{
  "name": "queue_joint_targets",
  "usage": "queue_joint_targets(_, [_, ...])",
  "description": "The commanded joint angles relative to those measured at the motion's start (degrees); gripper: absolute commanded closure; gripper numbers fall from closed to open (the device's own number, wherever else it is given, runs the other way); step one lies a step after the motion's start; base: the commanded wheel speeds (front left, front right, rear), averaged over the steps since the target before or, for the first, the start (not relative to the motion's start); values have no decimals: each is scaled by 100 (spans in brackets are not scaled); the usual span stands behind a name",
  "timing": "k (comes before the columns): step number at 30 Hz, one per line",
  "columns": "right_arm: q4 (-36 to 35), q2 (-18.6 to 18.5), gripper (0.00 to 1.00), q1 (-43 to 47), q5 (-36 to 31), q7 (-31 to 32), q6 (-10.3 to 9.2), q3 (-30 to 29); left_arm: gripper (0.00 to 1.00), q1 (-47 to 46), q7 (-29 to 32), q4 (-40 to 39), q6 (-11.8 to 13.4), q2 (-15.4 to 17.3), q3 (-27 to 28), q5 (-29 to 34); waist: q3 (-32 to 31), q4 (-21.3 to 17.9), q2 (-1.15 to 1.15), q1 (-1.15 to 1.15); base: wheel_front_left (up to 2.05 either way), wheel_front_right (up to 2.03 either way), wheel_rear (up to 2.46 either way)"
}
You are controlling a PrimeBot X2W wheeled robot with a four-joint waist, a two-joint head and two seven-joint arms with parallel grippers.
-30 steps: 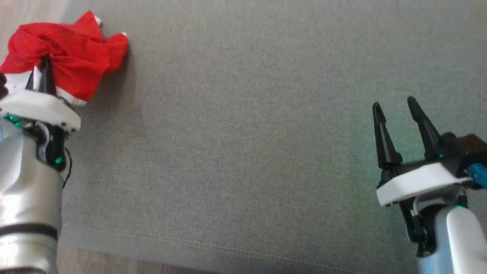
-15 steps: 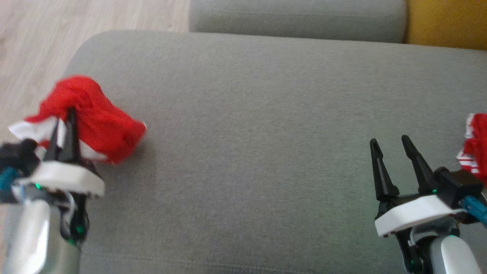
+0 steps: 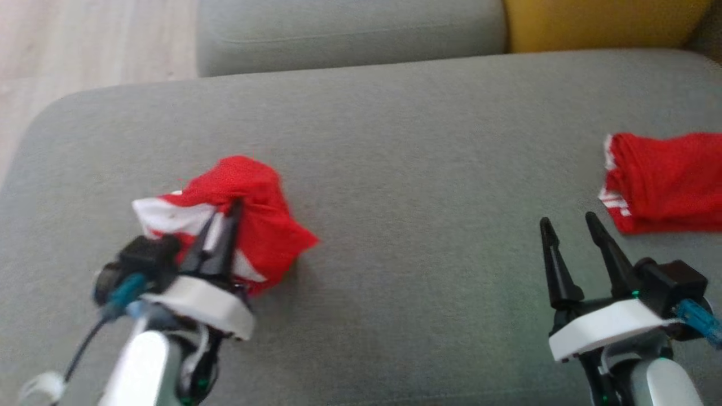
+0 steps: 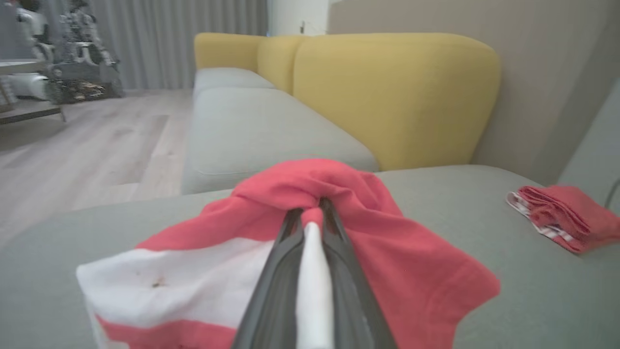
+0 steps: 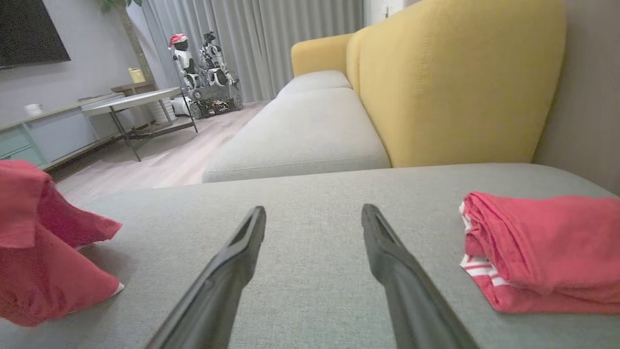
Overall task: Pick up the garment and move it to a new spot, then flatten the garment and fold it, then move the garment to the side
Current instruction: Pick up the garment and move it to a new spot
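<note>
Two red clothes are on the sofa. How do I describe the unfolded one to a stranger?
On the wide grey fabric sofa seat, look toward the robot's left. There the left tool is shut on a crumpled red garment. Unlike the neatly folded red garment at the right, it is bunched and shows a broad white band.

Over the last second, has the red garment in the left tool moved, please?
Yes. Held by the shut left tool, the red garment has travelled rightward from the left edge of the grey cushion toward its middle.
</note>
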Motion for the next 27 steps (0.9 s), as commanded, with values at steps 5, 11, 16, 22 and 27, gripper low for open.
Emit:
queue_joint_targets(5, [-198,-29,0,-357,82,-58,-5,239,100,-893,89,379,-188,-186,-440,258,480,-779,0,0,0,0,0])
queue_joint_targets(11, [-109,-29,0,-513,183,-178,-5,296,100,-1432,-27,1270,-366,-434,-1197,310,884,-1398,0,0,0,0,0])
queue_joint_targets(16, [17,-29,0,-554,289,-280,-5,283,100,-1841,-158,1991,-429,-547,-1788,273,1109,-1669,0,0,0,0,0])
queue_joint_targets(22, [182,-29,0,-608,335,-373,-5,225,0,-2168,-610,2674,-443,-619,-2139,211,1076,-1669,0,0,0,0,0])
queue_joint_targets(27, [205,-29,0,-591,271,-364,-5,197,0,-2129,-857,2592,-374,-646,-2148,68,887,-1463,0,0,0,0,0])
